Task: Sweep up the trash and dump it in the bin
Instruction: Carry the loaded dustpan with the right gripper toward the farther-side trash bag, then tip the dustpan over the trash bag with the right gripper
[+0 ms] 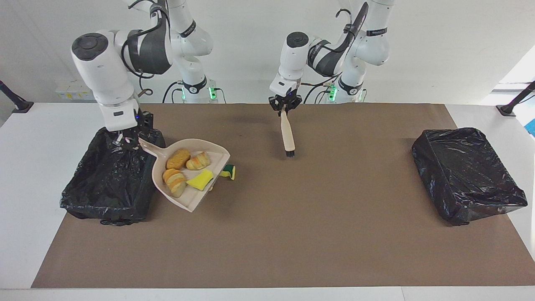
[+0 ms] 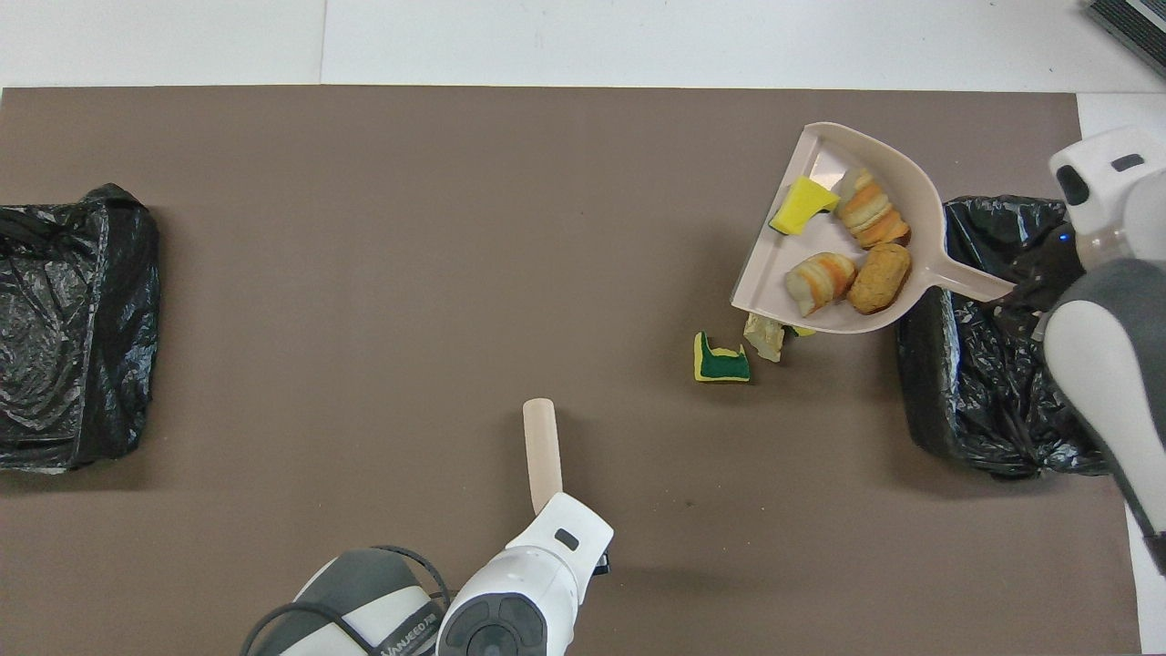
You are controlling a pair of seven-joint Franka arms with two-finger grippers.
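Note:
My right gripper (image 1: 129, 140) is shut on the handle of the beige dustpan (image 1: 217, 152), holding it in the air beside and partly over the black-lined bin (image 1: 113, 184) at the right arm's end. In the pan lie three golden-brown rolls (image 2: 879, 278) and a yellow sponge piece (image 2: 800, 205). On the mat under the pan's edge sit a green-yellow sponge scrap (image 2: 721, 362), a crumpled pale scrap (image 2: 763, 335) and a yellow scrap. Over the middle of the mat's robot-side strip, my left gripper (image 1: 285, 106) is shut on the beige brush (image 1: 287, 136), which hangs bristles down.
A second black-lined bin (image 1: 464, 171) stands at the left arm's end of the table. The brown mat (image 1: 317, 234) covers most of the white tabletop. The right arm's elbow and wrist loom above the bin it is working at.

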